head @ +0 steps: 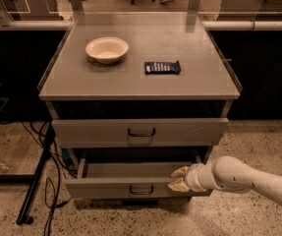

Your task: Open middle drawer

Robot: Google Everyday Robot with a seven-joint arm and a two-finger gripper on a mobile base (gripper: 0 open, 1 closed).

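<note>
Gripper point(179, 178) sits on the top edge of the middle drawer point(111, 187), arm point(248, 178) coming in from low on the right. Its two pale fingers point(181, 171) straddle the front panel, one inside the drawer and one on the outer face, so it reads as spread around the lip and not clamped.

Drawer is directly under and against the gripper. It already stands partway out of the cabinet, w/ a strip of its inside showing behind the gripper. Its long axis runs left-right across the gripper, and most of the front stretches off to the gripper's left. The wire pull point(141, 190) is just left of the gripper and slightly lower, not held.

Above the gripper is the upper drawer point(96, 131), closed, taller front. Higher and further back on the cabinet top point(130, 85) are a bowl point(106, 49) and a dark packet point(162, 67), well apart from the gripper.

Judgement: what matters for the next move is that the slide direction is perpendicular to the front, i.e. straight out toward the camera. Gripper is off-ctr to the right, so a pull could skew the drawer in its runners. Best keep it square.
</note>
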